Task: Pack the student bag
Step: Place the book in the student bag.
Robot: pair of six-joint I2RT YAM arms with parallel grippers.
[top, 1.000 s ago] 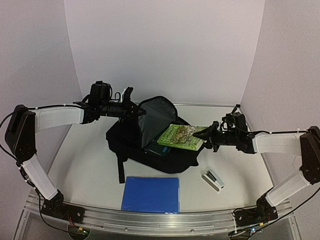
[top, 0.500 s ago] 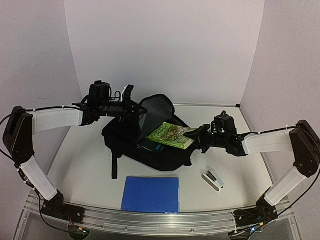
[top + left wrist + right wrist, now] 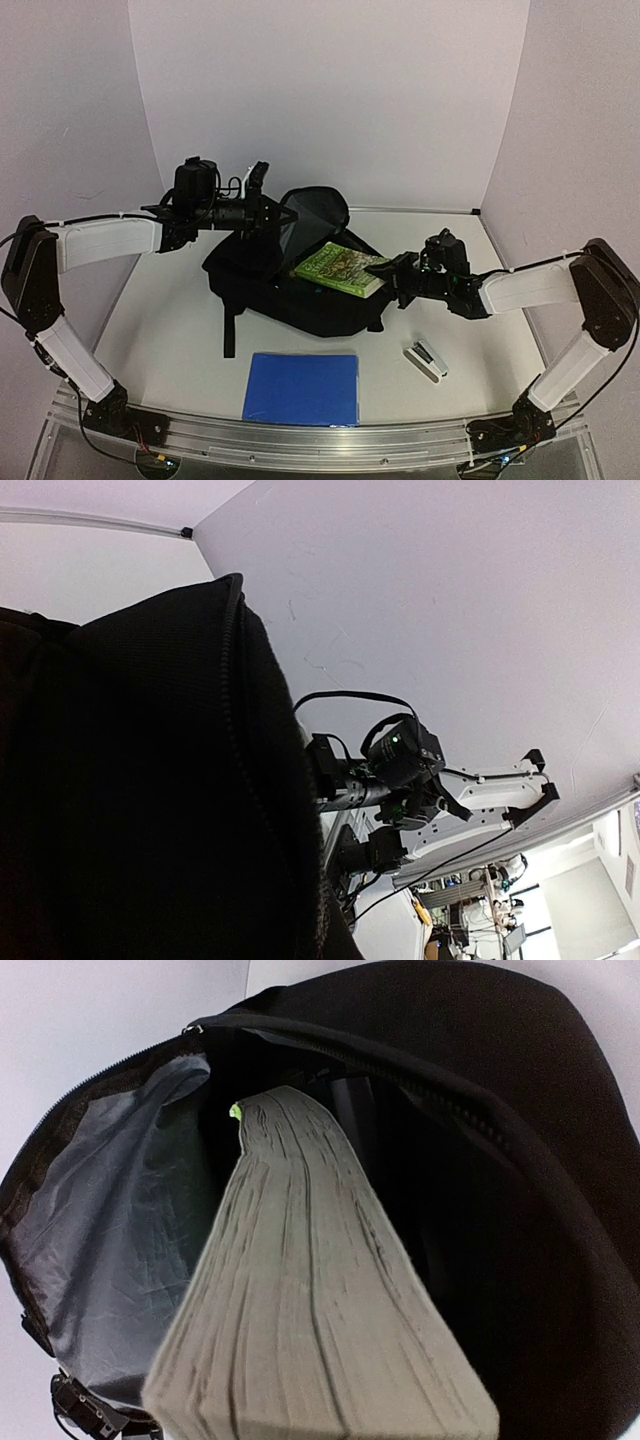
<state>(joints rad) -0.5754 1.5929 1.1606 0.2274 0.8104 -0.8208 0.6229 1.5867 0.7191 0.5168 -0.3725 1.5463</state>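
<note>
Left hand (image 3: 273,212) pinched on student bag (image 3: 320,312) flap, mouth open; right hand (image 3: 393,271) clamped on green book (image 3: 338,268), centre frame, tip at opening; next: push deeper, then release.

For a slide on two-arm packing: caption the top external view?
Left pincer holds the student bag open; right pincer holds a green book at its mouth; blue folder nearby.

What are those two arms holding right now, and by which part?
Left fingers pinch the student bag by its open flap's edge; right fingers grip the green book by the end facing that arm.
</note>
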